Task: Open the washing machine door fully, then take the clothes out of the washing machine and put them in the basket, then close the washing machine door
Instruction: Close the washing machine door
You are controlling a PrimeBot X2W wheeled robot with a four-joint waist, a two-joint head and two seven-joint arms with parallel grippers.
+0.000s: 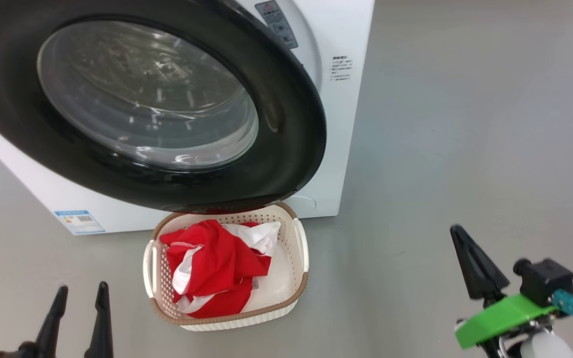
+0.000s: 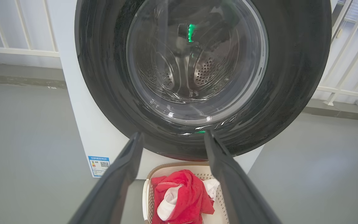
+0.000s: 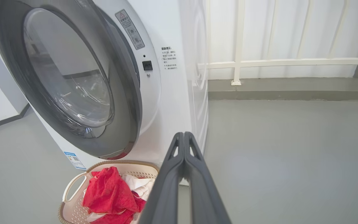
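1. Grey floor (image 1: 465, 124), white railing (image 3: 259, 62) behind.
2. Left gripper (image 1: 82, 298): fingers spread wide, empty.
3. Clothes (image 1: 222, 263) lie in the basket (image 1: 300, 248), below the door (image 1: 286, 124).
4. The door looks open, so closing is the step in hand.
5. Right gripper (image 3: 183, 140): pinched together, empty. It likely must press the rim home.

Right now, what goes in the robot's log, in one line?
clothes: in basket | door: open | left gripper: open | right gripper: shut, empty
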